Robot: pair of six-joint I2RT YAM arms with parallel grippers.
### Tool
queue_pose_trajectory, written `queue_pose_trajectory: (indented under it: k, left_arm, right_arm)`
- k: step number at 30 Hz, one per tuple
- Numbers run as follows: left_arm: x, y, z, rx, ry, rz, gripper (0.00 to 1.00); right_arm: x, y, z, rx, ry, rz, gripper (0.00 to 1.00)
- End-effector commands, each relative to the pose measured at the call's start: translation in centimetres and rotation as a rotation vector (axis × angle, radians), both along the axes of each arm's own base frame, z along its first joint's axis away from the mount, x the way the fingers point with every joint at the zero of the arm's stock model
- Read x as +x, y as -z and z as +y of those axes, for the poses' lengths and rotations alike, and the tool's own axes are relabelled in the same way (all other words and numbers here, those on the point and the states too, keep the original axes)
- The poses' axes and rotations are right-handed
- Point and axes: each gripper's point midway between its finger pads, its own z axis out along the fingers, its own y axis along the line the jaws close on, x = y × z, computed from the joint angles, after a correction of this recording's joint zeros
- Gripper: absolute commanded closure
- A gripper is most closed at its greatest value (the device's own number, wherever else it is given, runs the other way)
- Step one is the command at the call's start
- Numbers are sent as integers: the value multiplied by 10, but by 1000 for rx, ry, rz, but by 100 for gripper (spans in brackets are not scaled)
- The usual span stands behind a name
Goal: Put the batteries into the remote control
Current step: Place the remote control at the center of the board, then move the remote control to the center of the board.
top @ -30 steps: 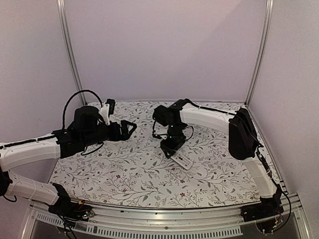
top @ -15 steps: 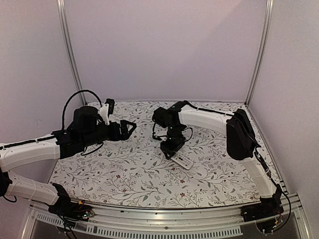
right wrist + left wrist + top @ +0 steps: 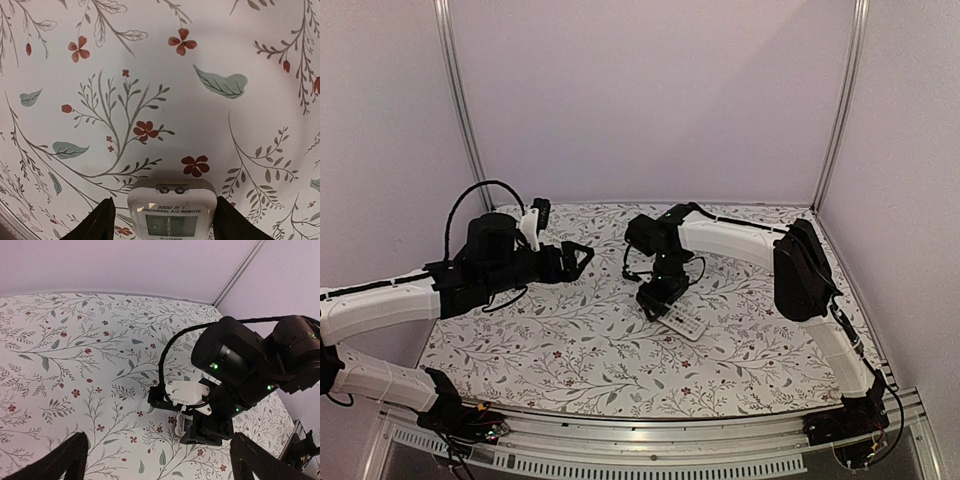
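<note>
The white remote control [image 3: 685, 326] lies screen up on the flowered table, and its near end sticks out from under my right gripper [image 3: 658, 298]. In the right wrist view the remote [image 3: 172, 210] sits between the two fingers of my right gripper [image 3: 171, 227]. The right finger touches its side and a thin gap shows at the left one. From the left wrist view only a white corner of the remote [image 3: 183, 424] shows. My left gripper [image 3: 582, 255] hovers open and empty to the left, its fingertips wide apart [image 3: 159, 452]. No batteries are in view.
The right arm's black wrist and cable [image 3: 235, 365] fill the space above the remote. The flowered table cover [image 3: 570, 350] spreads to the grey side walls and metal corner posts [image 3: 460, 110]. The metal front rail [image 3: 650, 450] runs along the near edge.
My right gripper has shifted slightly left over the remote's far end. The remote has stayed almost where it was. The left arm has not moved.
</note>
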Motion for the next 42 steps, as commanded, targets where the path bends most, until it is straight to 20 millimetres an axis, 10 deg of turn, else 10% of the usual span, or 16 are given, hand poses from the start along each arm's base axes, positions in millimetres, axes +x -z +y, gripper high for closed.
queue_pose_trajectory:
  k: [1, 8, 21, 30, 42]
  left_arm:
    - [4, -2, 0, -4, 9, -11, 0]
    - [4, 2, -1, 9, 12, -4, 0]
    - [8, 5, -4, 56, 16, 24, 0]
    - [9, 7, -3, 62, 10, 22, 1]
    - [10, 1, -6, 52, 18, 15, 0]
  right_arm:
    - [7, -20, 8, 141, 38, 33, 32]
    - [25, -68, -33, 257, 134, -77, 25]
    - [42, -31, -126, -84, 180, -276, 23]
    - [23, -1, -133, -143, 146, -208, 23]
    - [-24, 15, -95, -11, 68, -39, 23]
